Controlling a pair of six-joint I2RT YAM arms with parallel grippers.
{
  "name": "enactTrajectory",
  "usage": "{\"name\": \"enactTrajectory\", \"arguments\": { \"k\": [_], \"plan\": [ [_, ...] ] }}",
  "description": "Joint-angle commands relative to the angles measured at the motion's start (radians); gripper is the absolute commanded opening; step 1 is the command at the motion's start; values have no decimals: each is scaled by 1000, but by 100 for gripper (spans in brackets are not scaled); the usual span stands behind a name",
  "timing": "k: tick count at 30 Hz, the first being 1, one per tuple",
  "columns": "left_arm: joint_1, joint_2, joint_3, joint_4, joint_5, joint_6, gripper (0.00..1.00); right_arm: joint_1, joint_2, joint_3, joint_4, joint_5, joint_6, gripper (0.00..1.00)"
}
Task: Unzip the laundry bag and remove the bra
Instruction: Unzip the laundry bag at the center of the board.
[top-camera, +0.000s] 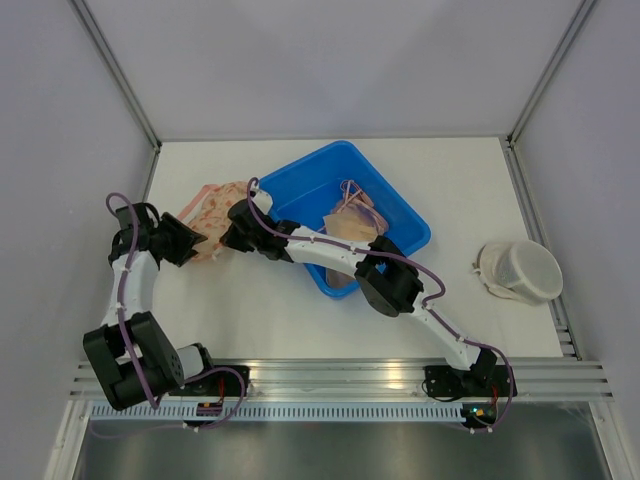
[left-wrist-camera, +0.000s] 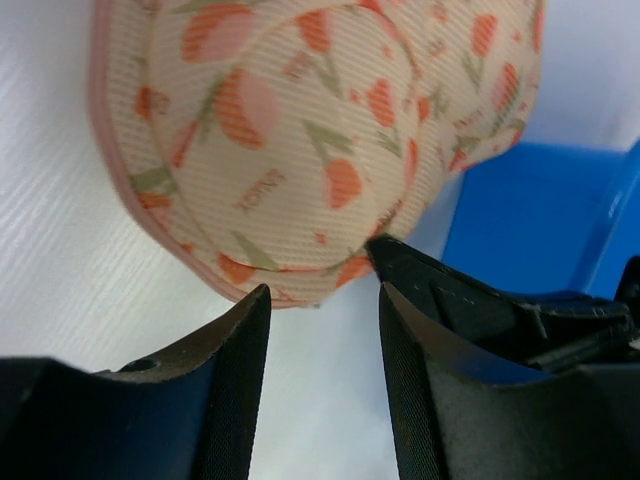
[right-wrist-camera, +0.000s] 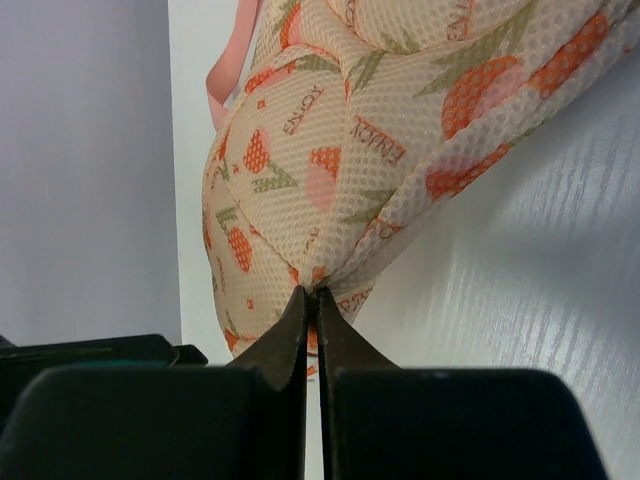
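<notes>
White table (top-camera: 300, 330) holds a tulip-printed mesh laundry bag (top-camera: 213, 216).

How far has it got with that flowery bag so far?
Nothing looks finished: the floral laundry bag lies bulging beside the blue bin, and no open zip shows. In hand: the right gripper is shut on the bag's edge; the left gripper stands open right by it. Left: unzipping it and pulling the contents out.
</notes>
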Motion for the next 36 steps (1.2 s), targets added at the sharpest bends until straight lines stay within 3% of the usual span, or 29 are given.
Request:
{"name": "enactTrajectory", "arguments": {
  "k": [1, 36],
  "plan": [
    [-41, -75, -9, 8, -65, 53, 53, 6, -8, 65, 24, -13, -20, 0],
    [-92, -41, -161, 171, 58, -13, 39, -18, -53, 50, 10, -62, -25, 0]
  ]
}}
